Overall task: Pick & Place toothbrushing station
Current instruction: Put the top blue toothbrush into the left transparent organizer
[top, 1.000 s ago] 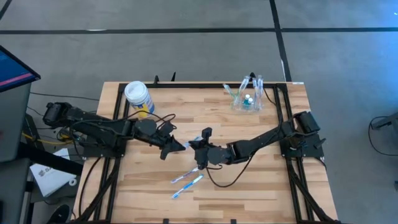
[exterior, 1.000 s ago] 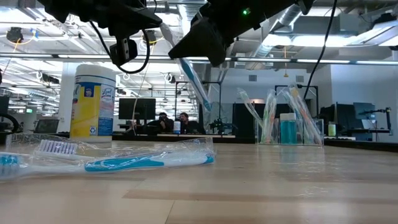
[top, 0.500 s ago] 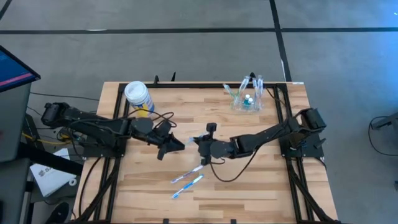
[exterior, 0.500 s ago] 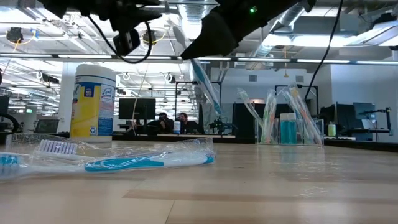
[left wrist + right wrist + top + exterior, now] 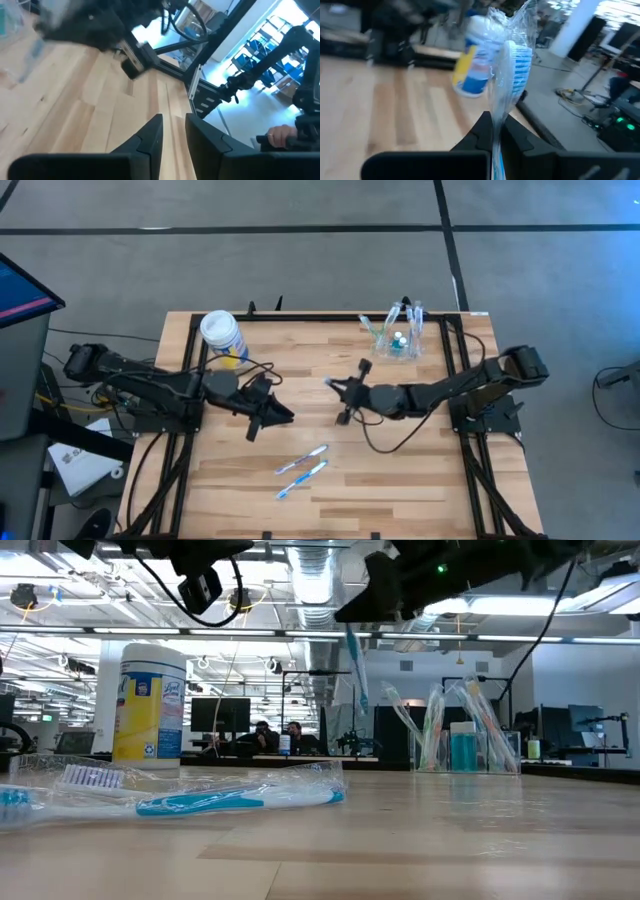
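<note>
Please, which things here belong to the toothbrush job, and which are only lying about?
Job: clear cup at the far right; wrapped toothbrush held by the right gripper; probably the two toothbrushes lying on the table.
Lying about: white-lidded canister; left gripper waits, empty.

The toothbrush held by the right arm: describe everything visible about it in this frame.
The wrapped toothbrush is blue and white, sealed in a crinkled clear plastic sleeve. The right gripper is shut on its handle, the two dark fingers pinching it. In the low view it hangs nearly upright in the air, clear of the table, touching nothing else. From above it sits mid-table, short of the clear cup that already holds other brushes.
</note>
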Motion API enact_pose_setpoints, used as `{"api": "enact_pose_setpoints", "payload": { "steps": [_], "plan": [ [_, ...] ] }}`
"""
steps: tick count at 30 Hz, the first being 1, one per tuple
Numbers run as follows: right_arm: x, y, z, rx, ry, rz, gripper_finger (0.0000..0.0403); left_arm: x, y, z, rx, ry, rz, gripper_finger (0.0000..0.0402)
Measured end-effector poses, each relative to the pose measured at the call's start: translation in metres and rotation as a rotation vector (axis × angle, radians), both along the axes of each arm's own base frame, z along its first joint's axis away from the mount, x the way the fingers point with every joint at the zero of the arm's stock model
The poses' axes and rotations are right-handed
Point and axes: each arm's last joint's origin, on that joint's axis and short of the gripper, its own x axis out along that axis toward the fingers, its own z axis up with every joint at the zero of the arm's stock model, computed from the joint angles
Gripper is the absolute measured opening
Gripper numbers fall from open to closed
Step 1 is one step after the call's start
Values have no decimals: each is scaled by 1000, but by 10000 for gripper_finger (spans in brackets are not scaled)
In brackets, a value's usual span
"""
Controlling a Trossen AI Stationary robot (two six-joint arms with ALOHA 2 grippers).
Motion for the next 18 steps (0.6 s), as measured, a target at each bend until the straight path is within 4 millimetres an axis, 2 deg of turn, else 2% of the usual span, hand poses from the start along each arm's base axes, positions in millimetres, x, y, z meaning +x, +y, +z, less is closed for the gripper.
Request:
{"api": "enact_pose_setpoints", "payload": {
  "steps": [11,18],
  "plan": [
    [-38,-44,-3,14,-217,-227,4,-2,-11,0,77,-13,25,76],
    [-55,-75,-10,70,-276,-370,4,-2,-17,-4,98,-2,46,76]
  ]
}}
